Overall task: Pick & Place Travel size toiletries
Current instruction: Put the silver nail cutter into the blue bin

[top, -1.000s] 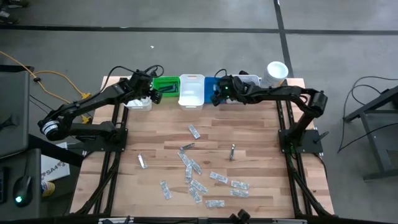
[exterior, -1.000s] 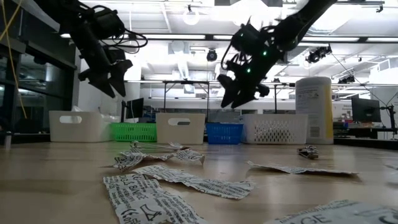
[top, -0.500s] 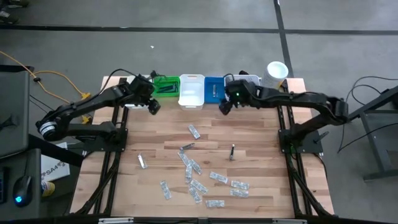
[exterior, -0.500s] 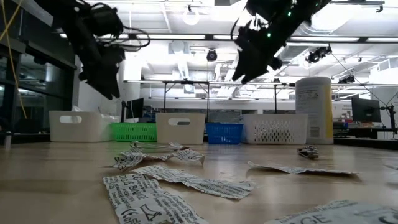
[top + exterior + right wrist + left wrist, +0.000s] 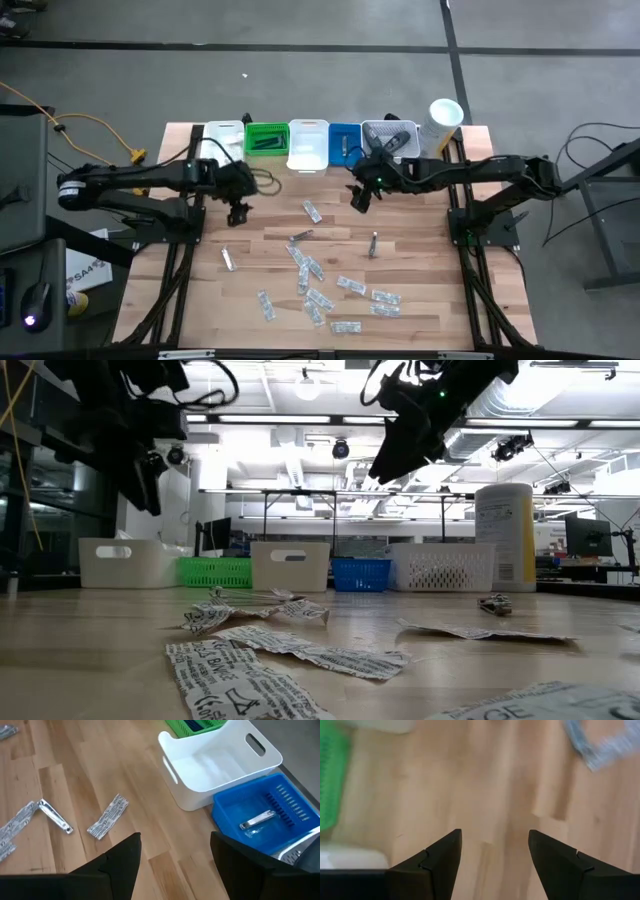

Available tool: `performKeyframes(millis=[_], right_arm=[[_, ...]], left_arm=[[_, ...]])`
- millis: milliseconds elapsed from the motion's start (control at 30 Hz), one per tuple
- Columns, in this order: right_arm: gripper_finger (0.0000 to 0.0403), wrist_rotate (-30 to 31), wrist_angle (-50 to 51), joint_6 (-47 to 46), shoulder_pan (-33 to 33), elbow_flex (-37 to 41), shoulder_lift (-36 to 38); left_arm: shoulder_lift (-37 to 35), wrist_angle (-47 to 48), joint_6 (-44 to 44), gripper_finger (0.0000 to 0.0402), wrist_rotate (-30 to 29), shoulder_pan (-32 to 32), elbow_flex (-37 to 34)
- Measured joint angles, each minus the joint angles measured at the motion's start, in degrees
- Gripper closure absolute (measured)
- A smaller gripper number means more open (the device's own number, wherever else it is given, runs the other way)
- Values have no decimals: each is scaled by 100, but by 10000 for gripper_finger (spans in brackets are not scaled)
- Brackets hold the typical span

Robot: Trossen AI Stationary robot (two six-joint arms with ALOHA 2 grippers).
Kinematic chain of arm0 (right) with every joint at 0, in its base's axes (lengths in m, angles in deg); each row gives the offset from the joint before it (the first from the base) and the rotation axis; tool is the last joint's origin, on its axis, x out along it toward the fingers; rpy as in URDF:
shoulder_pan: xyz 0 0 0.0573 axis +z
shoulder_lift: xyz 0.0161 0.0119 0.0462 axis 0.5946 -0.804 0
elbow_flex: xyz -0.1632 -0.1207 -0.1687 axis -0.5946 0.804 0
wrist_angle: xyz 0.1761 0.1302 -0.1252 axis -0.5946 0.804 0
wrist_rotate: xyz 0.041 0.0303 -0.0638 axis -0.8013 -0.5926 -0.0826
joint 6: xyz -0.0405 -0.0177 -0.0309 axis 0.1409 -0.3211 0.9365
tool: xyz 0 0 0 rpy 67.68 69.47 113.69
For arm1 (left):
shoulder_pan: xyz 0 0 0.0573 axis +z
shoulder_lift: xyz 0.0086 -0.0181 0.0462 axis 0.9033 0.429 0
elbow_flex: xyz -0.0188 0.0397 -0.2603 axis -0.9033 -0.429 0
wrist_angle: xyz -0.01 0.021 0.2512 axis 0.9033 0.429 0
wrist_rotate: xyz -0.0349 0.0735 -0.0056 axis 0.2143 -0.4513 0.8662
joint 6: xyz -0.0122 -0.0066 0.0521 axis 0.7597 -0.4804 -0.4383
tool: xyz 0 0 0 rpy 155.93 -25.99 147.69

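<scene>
Nearest, at six o'clock on the tabletop (image 5: 420, 230): sachets (image 5: 318, 300) strewn loose, seemingly dumped for sorting, none yet gripped. Farther in, toward center, a lone sachet (image 5: 108, 816) beside a silvery clipper-like piece (image 5: 55, 816), plus a dark razor-like item (image 5: 373, 244) at four o'clock. Above these, left gripper (image 5: 492, 857) at ten o'clock and right gripper (image 5: 175, 855) at one o'clock, jaws partly open, empty, probably poised for another pick. Farthest, along twelve o'clock, a row for receiving: green bin (image 5: 266, 139), white bin (image 5: 220, 762), blue bin (image 5: 270, 815) already holding a silvery item (image 5: 256, 820).
</scene>
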Motion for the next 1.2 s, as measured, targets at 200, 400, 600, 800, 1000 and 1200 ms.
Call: performKeyframes(millis=[200, 400, 600, 800, 1000, 1200], right_arm=[[172, 0, 83, 217, 113, 0, 0], [172, -65, 341, 405, 214, 0, -2], [172, -66, 420, 430, 339, 0, -2], [172, -68, 467, 399, 460, 0, -2], [172, -68, 448, 386, 610, 2, -4], [172, -66, 427, 338, 754, 2, -4]], left_arm=[[73, -54, -615, 174, 241, -632, 0], [212, 11, -1264, 174, 334, -1211, -2], [557, 245, -1953, 174, 349, -1830, -7], [1028, 570, -2120, 174, 352, -2398, 0], [1384, 1034, -2105, 174, 385, -2788, -2], [1701, 1018, -2130, 174, 576, -2981, -4]])
